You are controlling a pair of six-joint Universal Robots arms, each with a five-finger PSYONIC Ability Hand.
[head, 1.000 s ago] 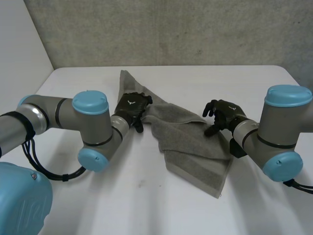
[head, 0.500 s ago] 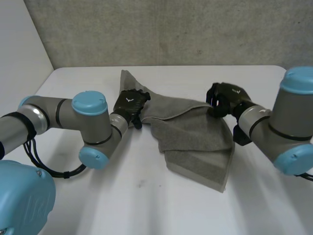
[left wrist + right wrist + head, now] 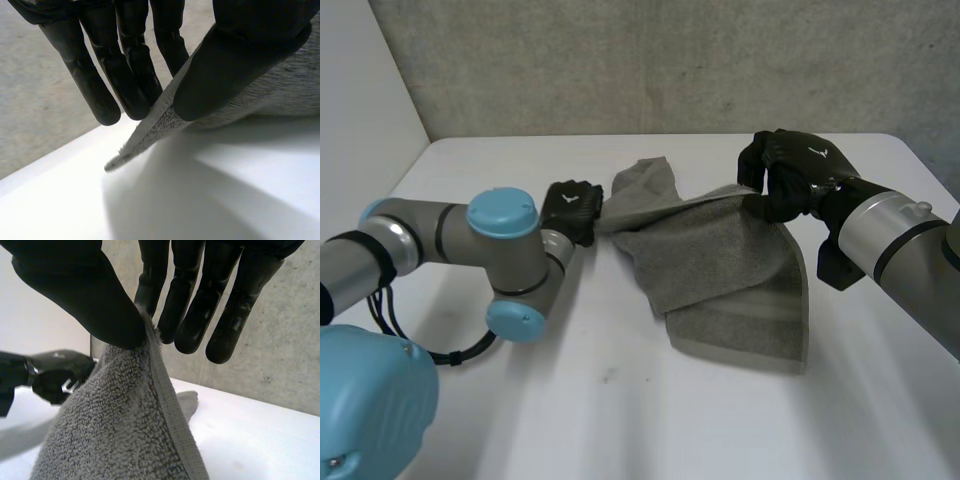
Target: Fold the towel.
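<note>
White table filling foreground, rounded far corners showing. Grey speckled wall rising just behind far edge, running across full width. Plain white panel closing off left side, meeting wall at corner. Soft light spreading evenly over tabletop.

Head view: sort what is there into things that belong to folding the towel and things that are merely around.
Belongs to the job:
towel, partly lifted
left hand, pinching one edge of it
right hand, raised, pinching another edge

Merely around:
white table
grey wall behind it
</note>
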